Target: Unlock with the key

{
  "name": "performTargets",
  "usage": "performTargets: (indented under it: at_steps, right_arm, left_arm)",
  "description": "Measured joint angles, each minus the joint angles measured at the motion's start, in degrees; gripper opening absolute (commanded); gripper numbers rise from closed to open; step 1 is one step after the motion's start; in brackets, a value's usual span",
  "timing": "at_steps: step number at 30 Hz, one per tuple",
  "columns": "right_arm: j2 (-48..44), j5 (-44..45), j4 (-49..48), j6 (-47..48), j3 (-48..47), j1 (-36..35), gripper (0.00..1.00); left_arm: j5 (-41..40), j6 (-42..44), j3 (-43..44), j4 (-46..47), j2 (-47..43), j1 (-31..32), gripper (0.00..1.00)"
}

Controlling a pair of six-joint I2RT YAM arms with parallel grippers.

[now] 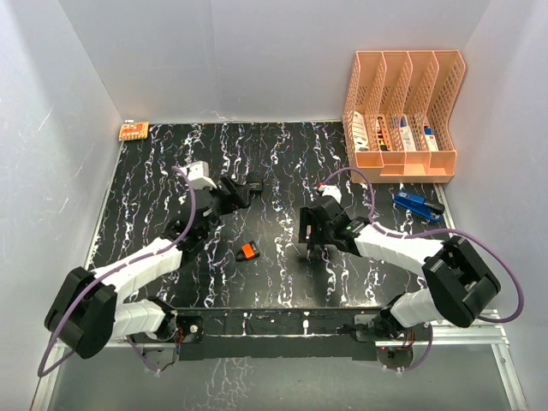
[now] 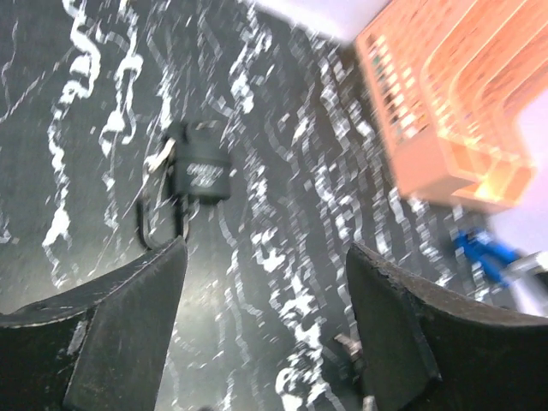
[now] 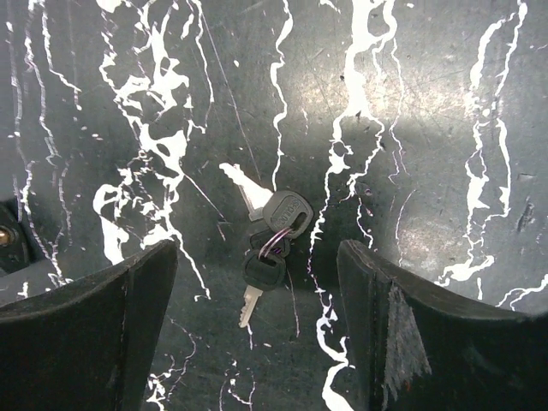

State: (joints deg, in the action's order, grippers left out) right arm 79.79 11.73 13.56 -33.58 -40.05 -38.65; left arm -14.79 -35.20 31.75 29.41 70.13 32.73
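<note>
From where I stood, the top view hid the most. The padlock (image 2: 201, 175) was only a dark shape against the black marbled surface (image 1: 154, 188) just ahead of the left pincer (image 1: 253, 190), and the keys (image 3: 272, 224) were lost under the right pincer (image 1: 310, 244). The left wrist view was smeared on its right side, so the orange file rack (image 2: 445, 103) and a blue tool (image 2: 484, 248) showed as blurs. Whether the padlock's shackle was latched, I could not tell.

The left arm reached forward and inward, its pincer (image 2: 265, 253) spread wide and holding nothing, with the padlock lying flat just beyond the fingertips. The right arm bent in toward the middle, wrist pointing down, its pincer (image 3: 257, 248) also spread and empty, one finger on each side of the keys below.

I counted 2 padlocks, 2 black-headed keys on 1 ring, and 1 rack (image 1: 402, 111) of 4 slots, the second padlock being the small orange-and-black object (image 1: 247, 252) between the arms.
</note>
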Motion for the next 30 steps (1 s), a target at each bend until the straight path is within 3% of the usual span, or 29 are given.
performTargets:
  at_steps: [2,5,7,8,12,19,30]
  right_arm:
    - [-1.25,0.57,0.15,-0.15,0.00,-0.02,0.82]
    - [-4.74,1.46,-0.09,-0.26,0.00,-0.09,0.94]
    - [-7.58,2.25,-0.59,-0.13,0.13,-0.13,0.98]
    - [-8.76,2.69,-0.79,0.09,0.20,-0.13,0.98]
    - [-12.37,3.93,-2.32,0.59,1.18,-0.13,0.98]
    - [-14.32,5.99,-3.17,0.55,2.80,-0.13,0.98]
    - [-18.69,7.89,-4.81,0.63,5.03,-0.24,0.98]
  left_arm:
    - [-0.57,-1.60,0.00,2.14,-2.36,0.00,0.66]
    - [-1.66,-4.39,-0.02,4.96,-5.16,0.00,0.48]
    - [-3.65,-7.43,0.09,4.87,-6.38,-0.02,0.47]
    - [-4.68,-8.55,0.28,4.11,-6.58,-0.02,0.50]
    - [-7.76,-11.85,2.12,-0.55,-5.70,-0.15,0.96]
    - [-9.20,-16.31,2.62,-3.15,-4.37,-0.37,0.98]
    - [-4.83,-16.15,-5.49,13.00,-4.48,-0.39,0.99]
